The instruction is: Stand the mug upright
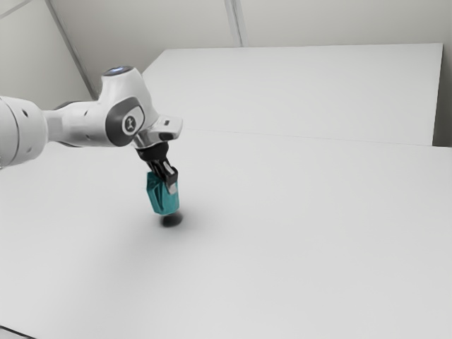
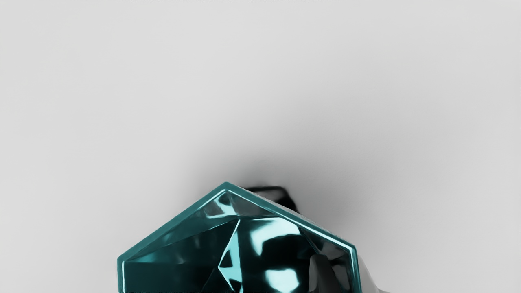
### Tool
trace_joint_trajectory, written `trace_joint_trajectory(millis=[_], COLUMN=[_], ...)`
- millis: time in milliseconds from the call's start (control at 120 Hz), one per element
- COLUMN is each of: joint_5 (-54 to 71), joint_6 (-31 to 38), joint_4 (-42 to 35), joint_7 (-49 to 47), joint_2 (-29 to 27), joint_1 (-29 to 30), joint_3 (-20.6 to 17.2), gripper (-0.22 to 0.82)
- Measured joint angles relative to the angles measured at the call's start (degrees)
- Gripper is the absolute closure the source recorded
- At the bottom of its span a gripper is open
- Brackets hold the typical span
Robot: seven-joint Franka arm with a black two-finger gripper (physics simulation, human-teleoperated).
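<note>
Teal faceted mug (image 1: 163,202) hangs below the black gripper (image 1: 169,185) in the exterior view, opening up and leaning slightly. A small dark shadow lies under its base; whether the base touches the table is hard to tell. Looking down in the wrist view, I see into the angular mouth of the mug (image 2: 175,232). At its rim, the gripper (image 2: 353,278) has one finger inside the mug and the other outside, pinching the wall between them. The near part of the mouth is cut off.
The white table (image 1: 296,240) extends around the mug, mostly toward the exterior view's right. Behind it stands a pale raised panel or surface (image 1: 304,88). A thin dark line (image 1: 15,331) crosses the lower left corner of the exterior view.
</note>
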Motion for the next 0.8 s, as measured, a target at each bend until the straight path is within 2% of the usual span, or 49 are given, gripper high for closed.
trace_joint_trajectory(millis=[167,800], joint_5=[0.8,10.6], joint_6=[0.1,0.8], joint_4=[-0.1,-2.0], joint_7=[-5.5,-20.6], joint_2=[0.6,2.3], joint_1=[-1.6,-1.5], joint_3=[0.0,0.0], gripper=[0.76,0.76])
